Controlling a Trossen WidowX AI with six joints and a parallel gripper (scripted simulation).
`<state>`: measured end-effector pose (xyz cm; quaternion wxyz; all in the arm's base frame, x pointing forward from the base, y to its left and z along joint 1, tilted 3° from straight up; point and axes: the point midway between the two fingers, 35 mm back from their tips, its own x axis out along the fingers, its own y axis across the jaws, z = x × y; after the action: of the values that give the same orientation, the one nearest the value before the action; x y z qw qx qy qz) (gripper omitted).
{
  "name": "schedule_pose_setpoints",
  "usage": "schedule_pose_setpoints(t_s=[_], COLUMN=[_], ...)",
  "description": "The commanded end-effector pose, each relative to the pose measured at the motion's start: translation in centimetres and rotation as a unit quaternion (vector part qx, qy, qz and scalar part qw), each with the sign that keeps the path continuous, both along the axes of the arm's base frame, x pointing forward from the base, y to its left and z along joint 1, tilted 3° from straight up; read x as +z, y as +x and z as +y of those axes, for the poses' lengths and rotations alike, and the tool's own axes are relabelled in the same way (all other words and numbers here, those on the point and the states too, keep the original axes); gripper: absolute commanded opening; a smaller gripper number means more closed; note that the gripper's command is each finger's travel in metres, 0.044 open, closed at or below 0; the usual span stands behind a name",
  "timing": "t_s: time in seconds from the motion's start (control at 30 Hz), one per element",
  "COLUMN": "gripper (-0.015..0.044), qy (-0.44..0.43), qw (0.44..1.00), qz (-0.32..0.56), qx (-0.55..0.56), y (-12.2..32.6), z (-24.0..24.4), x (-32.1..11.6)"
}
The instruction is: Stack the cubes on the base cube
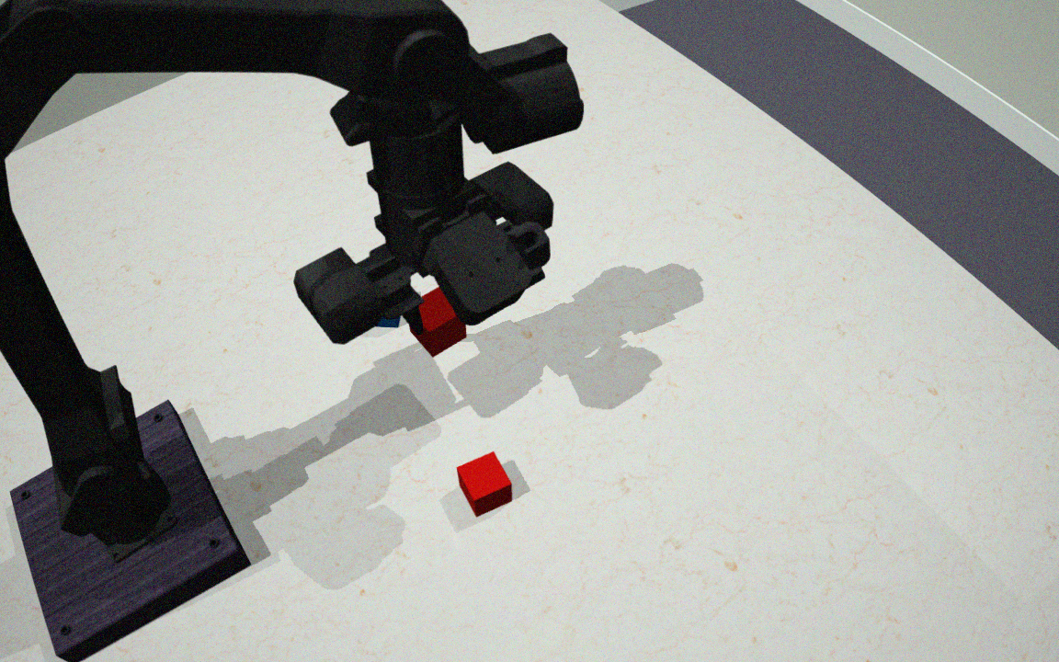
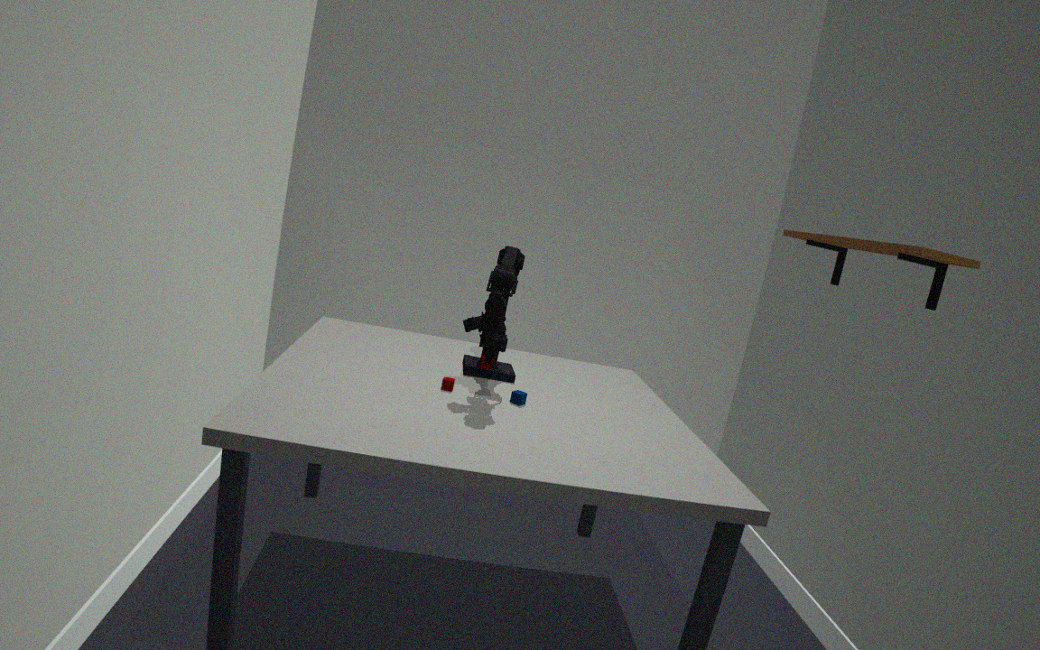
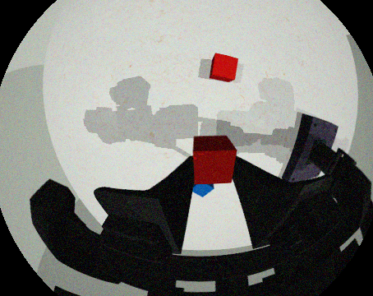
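Observation:
My gripper (image 1: 433, 306) (image 3: 212, 159) is shut on a red cube (image 1: 439, 323) (image 3: 213, 160) and holds it well above the white table (image 1: 764, 411). The blue base cube (image 1: 388, 322) (image 2: 518, 396) (image 3: 202, 190) stands on the table; in the top view only a sliver of it shows behind the gripper, and in the wrist view it peeks out just below the held cube. A second red cube (image 1: 483, 483) (image 2: 448, 384) (image 3: 224, 67) lies loose on the table, apart from both.
The arm's dark base plate (image 1: 106, 567) (image 2: 489, 370) sits at the near left of the table. The table's edge and a dark floor strip (image 1: 928, 165) run along the right. A wall shelf (image 2: 879, 246) hangs far off.

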<state>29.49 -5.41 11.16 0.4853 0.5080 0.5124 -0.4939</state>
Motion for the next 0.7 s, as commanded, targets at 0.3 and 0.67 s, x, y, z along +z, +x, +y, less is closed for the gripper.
schedule_pose_setpoints(t_s=[0.3, 0.67], gripper=[0.0105, 0.0105], qy=[-0.002, 0.002], qw=[0.993, 0.940], qz=[-0.009, -0.018], qx=[0.117, 0.342], y=[0.6, 1.6], z=[1.4, 4.6], x=[1.0, 0.0])
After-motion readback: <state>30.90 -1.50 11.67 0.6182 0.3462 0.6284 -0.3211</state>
